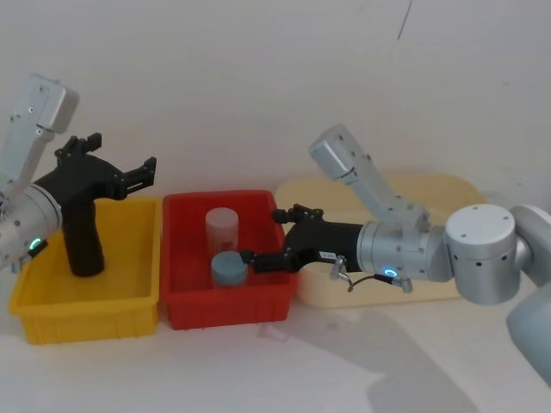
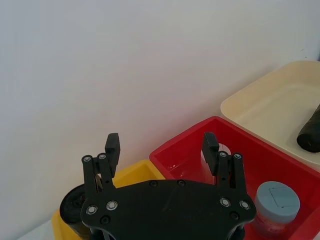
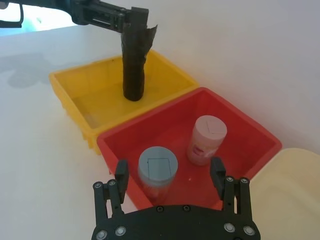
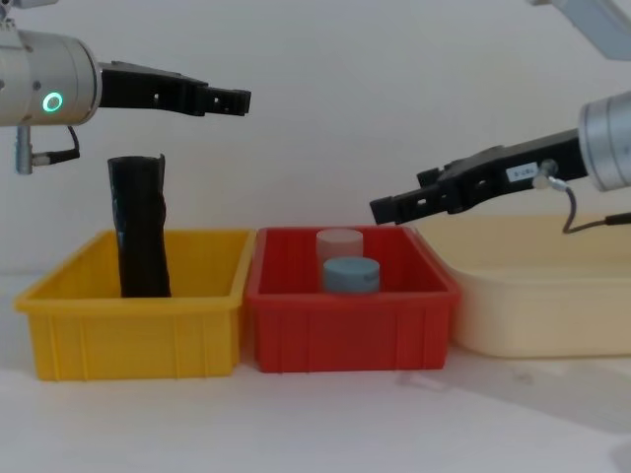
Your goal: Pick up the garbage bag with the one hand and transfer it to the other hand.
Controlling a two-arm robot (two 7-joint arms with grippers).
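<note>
While the left gripper (image 2: 161, 144) and right gripper (image 3: 169, 172) gape empty, one garbage bag (image 2: 310, 132) lies in the tray (image 2: 267, 110).

head: fwd+down | chest: low, side-on | wrists: near, angled down | shared: red bin (image 1: 228, 305)

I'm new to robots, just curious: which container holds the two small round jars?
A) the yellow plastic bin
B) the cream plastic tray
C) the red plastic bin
C: the pale pink jar and the blue-lidded jar both stand inside the red plastic bin.
</note>
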